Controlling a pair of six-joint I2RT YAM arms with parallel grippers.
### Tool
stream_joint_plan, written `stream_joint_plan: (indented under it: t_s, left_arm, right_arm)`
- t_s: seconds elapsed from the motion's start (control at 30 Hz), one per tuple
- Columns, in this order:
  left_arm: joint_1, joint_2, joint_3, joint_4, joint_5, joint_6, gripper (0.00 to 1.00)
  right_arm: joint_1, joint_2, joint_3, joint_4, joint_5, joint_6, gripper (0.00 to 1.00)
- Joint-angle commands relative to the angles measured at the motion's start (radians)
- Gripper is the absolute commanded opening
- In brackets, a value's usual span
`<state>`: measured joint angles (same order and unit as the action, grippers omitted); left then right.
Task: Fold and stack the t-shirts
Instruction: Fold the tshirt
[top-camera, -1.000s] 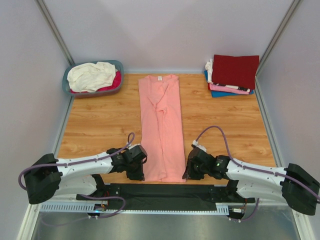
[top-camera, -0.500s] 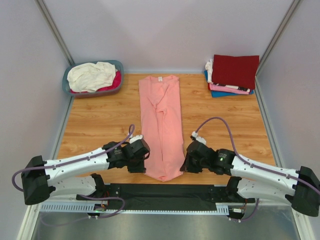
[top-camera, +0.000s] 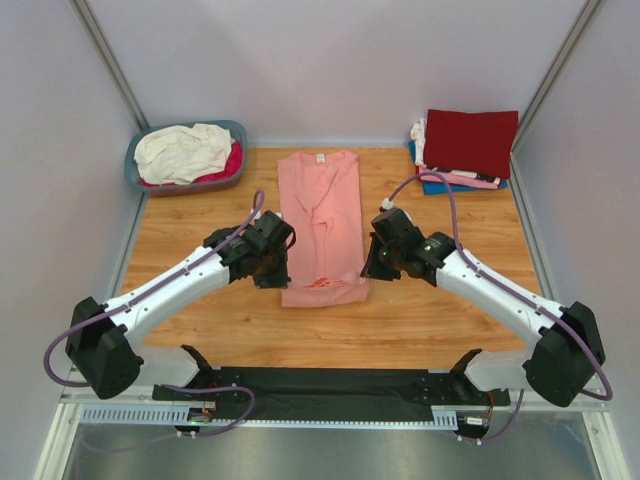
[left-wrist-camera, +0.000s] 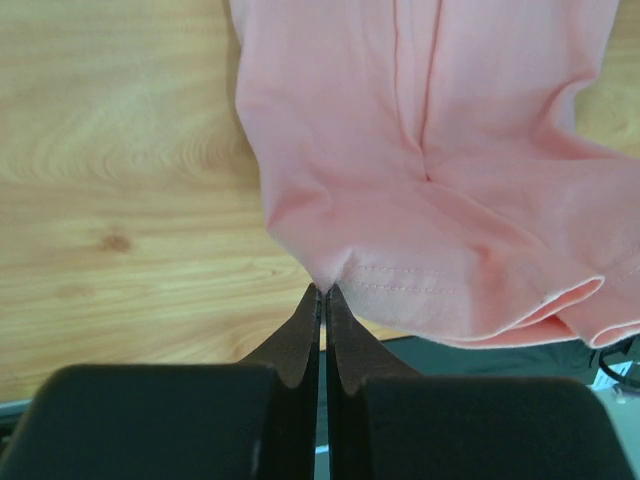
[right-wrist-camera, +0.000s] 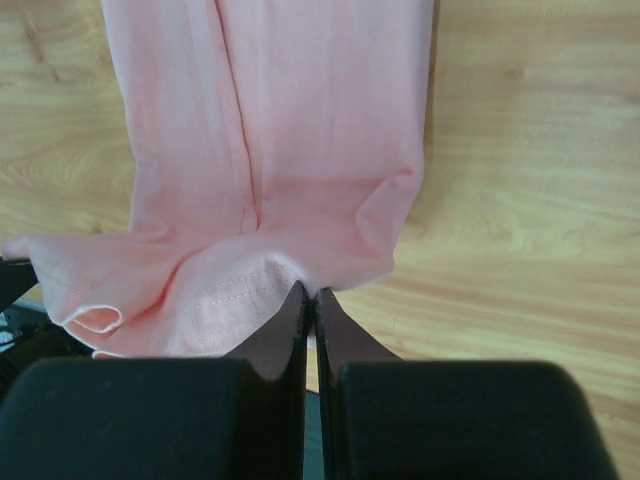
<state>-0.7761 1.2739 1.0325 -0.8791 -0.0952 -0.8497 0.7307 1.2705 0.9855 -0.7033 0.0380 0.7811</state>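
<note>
Pale walls are enclosing a wooden table (top-camera: 200, 250) where two arms are working a salmon tee (top-camera: 322, 200), which is lying lengthwise down the middle, collar toward the far wall. The left gripper (top-camera: 281, 268) is clenching one corner of the hem (left-wrist-camera: 400, 290) and the right gripper (top-camera: 371, 262) is clenching the other; both wrist views are showing fingers pinched tight on pink cloth, with the stitched edge bunching at the tips. The hem is hanging lifted off the wood and doubled over the tee's lower part, so the near edge is now a fold rather than a hem. Gripping both corners at once is likely keeping the edge straight and level while the lower part is being carried toward the collar, a lengthwise fold that appears roughly half made.

At the far left corner, a basket (top-camera: 240, 128) is holding the waiting laundry: a cream tee (top-camera: 185, 150) lying on top of a magenta tee (top-camera: 232, 162), two showing, with any others hidden beneath. At the far right corner, a stack (top-camera: 460, 160) of finished work is sitting well apart from the arms, probably to keep the folding space free: a dark red tee (top-camera: 470, 140) on top, a pink tee (top-camera: 455, 180) and a blue tee (top-camera: 440, 188) below, plus a white edge at its left side. One tee is in hand.
</note>
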Motion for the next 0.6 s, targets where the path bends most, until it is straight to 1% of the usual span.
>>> stream_joint_plan:
  t_s: [0.0,0.03,0.07,0.17,0.2,0.37,0.57]
  left_arm:
    - [0.069,0.048,0.093,-0.004,0.017,0.136,0.00]
    - [0.098,0.085,0.127,-0.003,0.029,0.168,0.00]
    - [0.112,0.103,0.145,-0.006,0.032,0.181,0.00]
    - [0.150,0.185,0.211,-0.009,0.034,0.227,0.00]
    - [0.159,0.205,0.227,-0.011,0.035,0.235,0.00]
    - [0.210,0.329,0.340,-0.020,0.054,0.284,0.00]
    - [0.247,0.442,0.452,-0.038,0.058,0.317,0.00]
  right_arm:
    - [-0.062,0.064,0.097,-0.001,-0.024,-0.114,0.00]
    - [-0.071,0.085,0.113,0.001,-0.023,-0.138,0.01]
    - [-0.080,0.123,0.148,0.001,-0.055,-0.149,0.00]
    - [-0.115,0.187,0.220,-0.002,-0.079,-0.189,0.00]
    - [-0.135,0.228,0.238,-0.004,-0.090,-0.197,0.00]
    - [-0.201,0.325,0.330,0.002,-0.136,-0.240,0.01]
    - [-0.240,0.443,0.410,-0.004,-0.173,-0.284,0.00]
